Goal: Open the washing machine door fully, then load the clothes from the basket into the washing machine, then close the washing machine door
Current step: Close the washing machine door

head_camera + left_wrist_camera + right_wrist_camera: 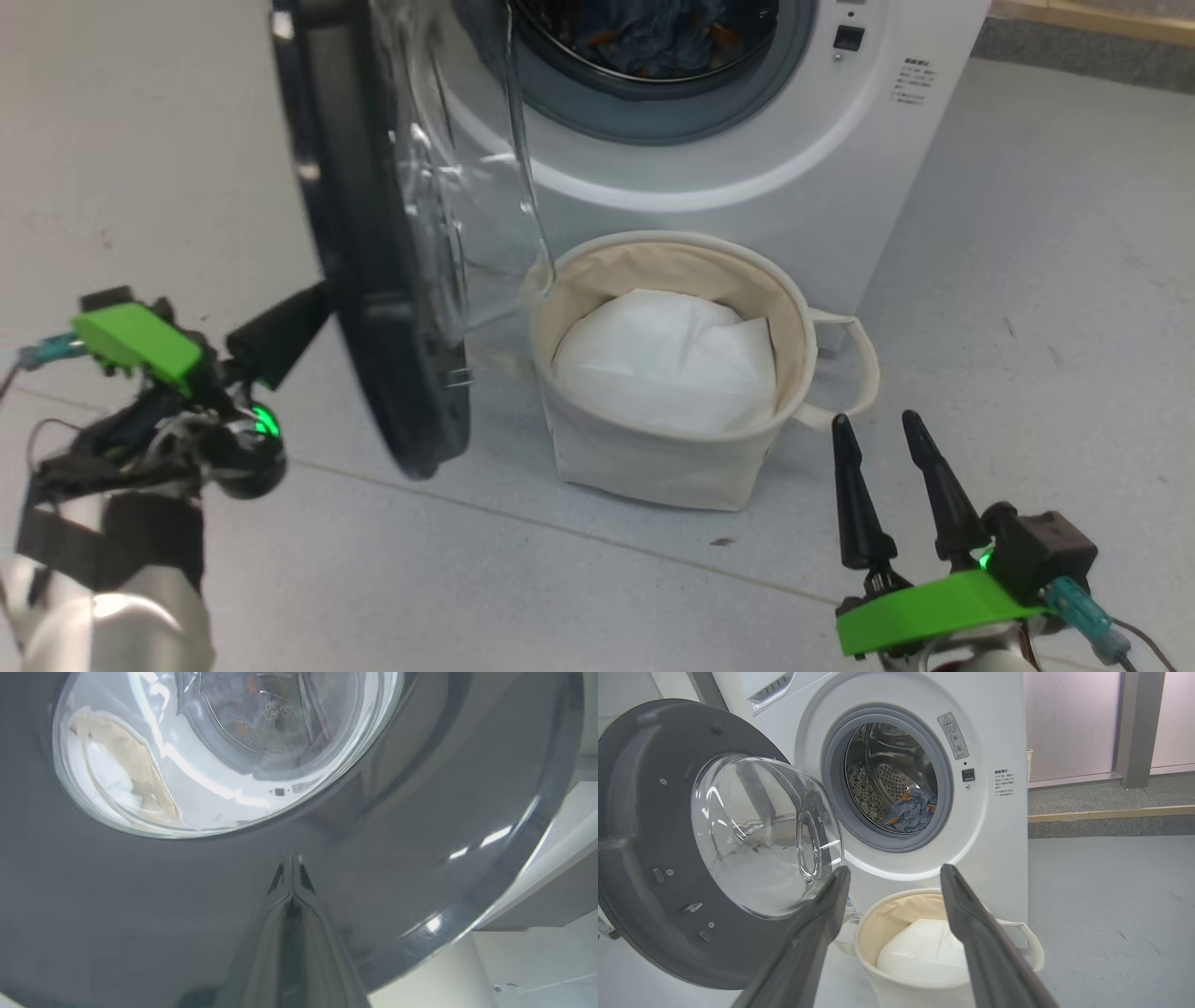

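Black glossy rim of the washing machine door [373,233] is what the left gripper [313,303] bears on: fingers pressed together, tips against the door's outer face, nothing pinched. Right gripper [876,422] hangs spread and empty above the floor, just right of the basket [794,299]. Step judged: closing the door. Loading looks done, since the clothes [913,812] lie low in the drum of the washing machine [840,187] and the basket holds just a plain white sheet [667,359]. Door stands about half swung, nearly edge-on in the head view, hinged on the left of the machine's front. To do it well: push on the rim, not the glass; let the tips follow the arc toward the drum mouth rather than drive straight, or they will likely skid on the gloss; finish with a firm press near the latch [457,376] until it catches. Watch: the basket sits on the floor against the machine's front, under the drum mouth, and the glass bowl [761,835] would pass close over its left rim; whether it clears, cannot tell. Blue cloth lies near the lower lip of the grey gasket [945,793]; possible trap. Door's look: wide dark ring, matt grey and screw-studded inside, clear bulging bowl full of bright reflections.
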You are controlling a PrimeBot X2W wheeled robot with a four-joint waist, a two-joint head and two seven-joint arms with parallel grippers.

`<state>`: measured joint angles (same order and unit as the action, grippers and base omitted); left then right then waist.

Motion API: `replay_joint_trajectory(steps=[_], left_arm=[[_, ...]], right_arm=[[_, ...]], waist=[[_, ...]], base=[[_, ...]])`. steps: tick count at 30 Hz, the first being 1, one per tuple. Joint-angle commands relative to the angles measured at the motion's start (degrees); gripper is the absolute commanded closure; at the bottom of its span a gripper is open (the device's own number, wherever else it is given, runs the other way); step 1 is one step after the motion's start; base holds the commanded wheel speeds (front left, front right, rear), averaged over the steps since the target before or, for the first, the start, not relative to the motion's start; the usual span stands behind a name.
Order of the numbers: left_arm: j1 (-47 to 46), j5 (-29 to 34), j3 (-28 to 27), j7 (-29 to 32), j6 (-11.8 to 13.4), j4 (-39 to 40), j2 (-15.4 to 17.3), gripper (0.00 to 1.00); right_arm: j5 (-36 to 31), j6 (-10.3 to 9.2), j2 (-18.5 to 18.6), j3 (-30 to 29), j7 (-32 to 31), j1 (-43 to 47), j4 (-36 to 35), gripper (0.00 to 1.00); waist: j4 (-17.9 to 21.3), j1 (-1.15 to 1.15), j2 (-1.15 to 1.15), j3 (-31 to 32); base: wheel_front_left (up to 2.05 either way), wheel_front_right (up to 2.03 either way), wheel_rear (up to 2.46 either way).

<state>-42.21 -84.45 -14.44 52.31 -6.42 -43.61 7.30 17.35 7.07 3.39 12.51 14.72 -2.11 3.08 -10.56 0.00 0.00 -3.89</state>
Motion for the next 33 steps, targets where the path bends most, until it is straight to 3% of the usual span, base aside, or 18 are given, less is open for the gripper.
replay_joint_trajectory(steps=[1, 12, 23, 33], left_arm=[[-0.24, -0.44, -0.23, 1.15, 0.34, 3.59, 0.46, 1.00], [2.38, -2.47, 3.64, -0.25, 0.06, 5.91, -4.07, 1.00], [1.03, -10.57, 11.84, -5.37, -0.66, 2.29, -4.40, 1.00], [-0.90, -14.62, 14.48, -10.37, -1.02, 0.00, -4.41, 1.00]], right_arm=[[0.35, 0.42, -0.45, 1.13, 0.28, -0.26, -1.69, 0.00], [1.03, 0.42, -0.50, 0.44, 0.28, 0.90, -1.63, 0.00], [1.84, 0.42, -0.51, -0.12, 0.28, 1.14, -2.04, 0.00], [5.17, 0.42, -0.51, -1.53, 0.28, 0.75, -2.59, 0.00]], waist=[[0.34, 0.00, 0.00, 0.69], [3.37, 0.00, 0.00, 2.87], [9.10, 0.00, 0.00, 2.68], [12.73, 0.00, 0.00, 1.17]], base=[[0.00, 0.00, 0.00], [0.00, 0.00, 0.00], [0.00, 0.00, 0.00], [0.00, 0.00, 0.00]])
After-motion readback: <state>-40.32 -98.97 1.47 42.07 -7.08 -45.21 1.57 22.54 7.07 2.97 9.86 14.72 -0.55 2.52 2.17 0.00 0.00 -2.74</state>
